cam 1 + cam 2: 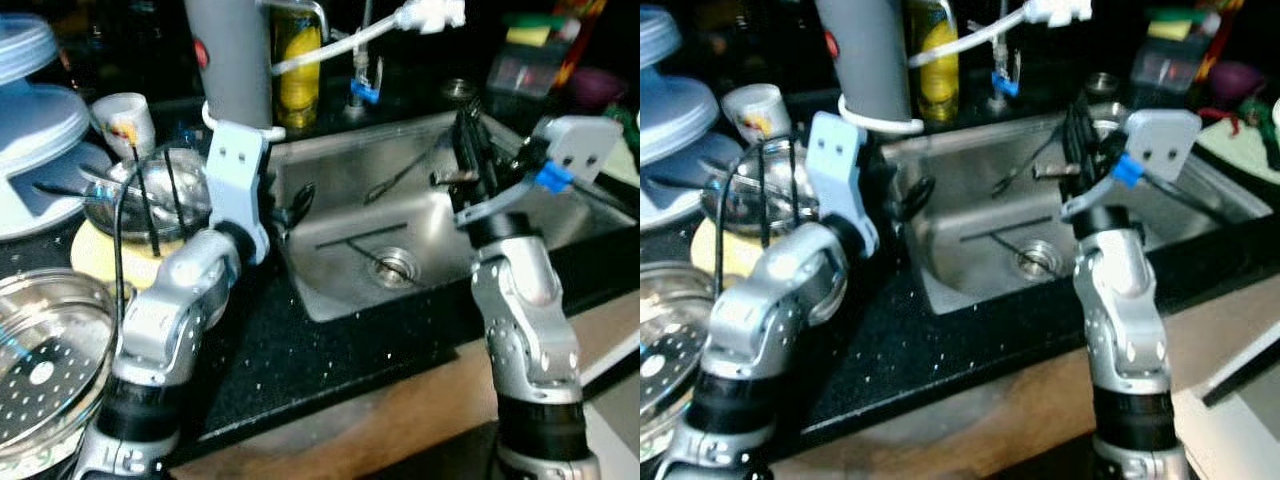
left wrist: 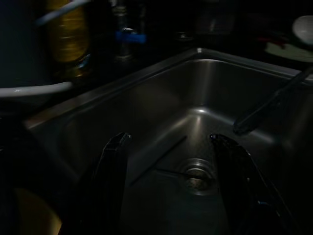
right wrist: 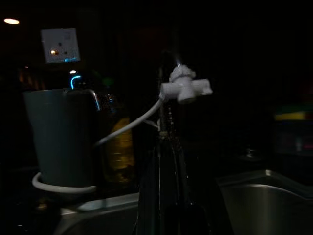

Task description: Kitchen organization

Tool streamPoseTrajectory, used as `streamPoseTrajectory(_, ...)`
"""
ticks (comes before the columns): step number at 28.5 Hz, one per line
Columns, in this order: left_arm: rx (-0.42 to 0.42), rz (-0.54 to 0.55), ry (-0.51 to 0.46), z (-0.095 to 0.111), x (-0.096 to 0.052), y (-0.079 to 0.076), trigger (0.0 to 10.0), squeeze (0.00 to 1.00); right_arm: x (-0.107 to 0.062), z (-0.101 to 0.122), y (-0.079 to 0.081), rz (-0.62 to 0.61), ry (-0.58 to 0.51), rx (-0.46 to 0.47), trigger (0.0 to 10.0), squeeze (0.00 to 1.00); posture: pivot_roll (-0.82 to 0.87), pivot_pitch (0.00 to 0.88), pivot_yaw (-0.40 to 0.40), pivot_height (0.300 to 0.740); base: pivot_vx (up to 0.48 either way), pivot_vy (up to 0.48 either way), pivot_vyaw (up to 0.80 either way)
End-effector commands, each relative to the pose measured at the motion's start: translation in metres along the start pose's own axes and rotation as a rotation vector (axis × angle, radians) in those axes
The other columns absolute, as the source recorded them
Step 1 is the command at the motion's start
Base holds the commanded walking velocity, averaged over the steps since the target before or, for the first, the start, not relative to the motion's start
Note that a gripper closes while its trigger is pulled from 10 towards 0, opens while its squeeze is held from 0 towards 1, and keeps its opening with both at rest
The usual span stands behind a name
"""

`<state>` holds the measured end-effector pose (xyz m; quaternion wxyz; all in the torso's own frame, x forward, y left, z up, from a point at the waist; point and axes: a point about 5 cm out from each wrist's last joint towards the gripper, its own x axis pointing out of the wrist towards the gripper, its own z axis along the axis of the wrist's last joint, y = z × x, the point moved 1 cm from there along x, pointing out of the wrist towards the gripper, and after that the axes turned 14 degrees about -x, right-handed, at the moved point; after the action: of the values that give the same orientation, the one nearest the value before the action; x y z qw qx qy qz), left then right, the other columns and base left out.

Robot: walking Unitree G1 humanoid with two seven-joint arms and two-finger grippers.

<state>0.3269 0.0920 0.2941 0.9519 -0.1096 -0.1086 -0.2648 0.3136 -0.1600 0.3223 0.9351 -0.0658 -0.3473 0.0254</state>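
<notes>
Left eye view: the sink (image 1: 330,300) holds chopsticks (image 1: 350,240) beside its drain (image 1: 396,266). The left gripper (image 2: 168,161) hangs spread over the sink's left edge, holding nothing. The right gripper (image 1: 475,155), fingers closed on a utensil, hovers over the sink's far side. Judged step: clearing the sink; next, descend and pinch the chopsticks.

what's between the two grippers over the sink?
Open sink basin: the drain and thin utensils lie on its floor between left gripper and right gripper, per eye views.

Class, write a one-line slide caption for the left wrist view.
Open left gripper poised over the steel sink, its drain between the fingers.
</notes>
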Motion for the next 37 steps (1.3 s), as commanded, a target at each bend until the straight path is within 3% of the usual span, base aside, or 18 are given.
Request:
streamPoseTrajectory(1,0.001,-0.018,0.005,-0.002,-0.002,-0.004,10.0,0.0,-0.002,0.002,-0.002,-0.009,-0.012,-0.016,10.0,0.0,-0.08,0.164,-0.011,0.74,0.0,0.0,0.0)
streamPoseTrajectory(13,0.028,0.0,0.006,-0.002,0.001,-0.003,10.0,0.0,-0.003,0.001,-0.002,-0.006,-0.008,-0.02,10.0,0.0,-0.08,0.16,-0.01,0.74,0.0,0.0,0.0)
streamPoseTrajectory(20,0.027,0.017,0.007,-0.002,0.0,0.0,10.0,0.0,-0.003,0.001,-0.001,-0.005,-0.008,-0.023,10.0,0.0,-0.08,0.153,-0.009,0.74,0.0,-0.48,0.0)
streamPoseTrajectory(26,-0.002,0.04,0.002,-0.002,-0.001,0.003,10.0,0.0,-0.003,0.001,-0.001,0.0,-0.009,-0.021,10.0,0.0,-0.08,0.147,-0.012,0.74,0.0,0.0,0.0)
streamPoseTrajectory(37,0.046,0.003,0.006,0.003,0.001,0.005,10.0,0.0,0.008,-0.001,0.004,0.039,-0.026,-0.017,10.0,0.0,-0.08,0.154,-0.013,0.74,0.0,0.0,0.0)
